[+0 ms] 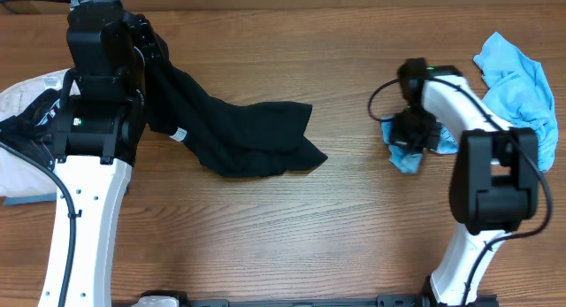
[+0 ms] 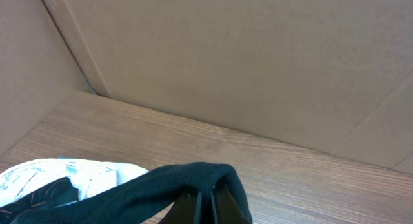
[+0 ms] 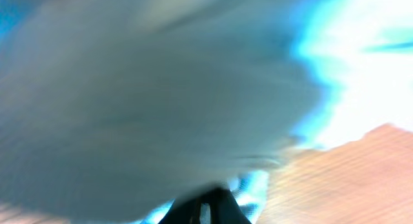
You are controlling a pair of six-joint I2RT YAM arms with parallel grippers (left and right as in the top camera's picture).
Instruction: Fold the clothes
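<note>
On the left half of the wood-grain table (image 1: 292,236) lies the one black garment (image 1: 248,134), soft, matte and unprinted. It sprawls in a long, irregular band with rumpled folds. Its right end forms a blunt point near the middle of the table, and its far-left end rises in a narrow rope to the left gripper (image 2: 205,208). A single small white label (image 1: 179,134) shows on its near-left edge.

From the left wrist, that claw's two dark fingers are pressed close together with the black cloth bunched over and around their tips, so it is clamped on the garment. A plain brown cardboard wall (image 2: 258,56) stands behind it.

At the far-left edge sits a pale white cloth (image 1: 22,99), crumpled, with a darker patterned piece (image 1: 35,117) on top of it.

Light blue fabric appears in two patches. A large wrinkled shirt (image 1: 517,77) is at the far right, and a smaller scrap (image 1: 405,158) lies under the right arm's head. The arm covers the space between them, so I cannot tell whether they are one piece.

The right gripper (image 3: 204,212) is closed. Its wrist view is badly blurred, filled with grey-blue cloth right at the fingertips. I cannot tell whether any of that cloth is actually pinched.

Two white-and-black arms are in view, one at each side.
</note>
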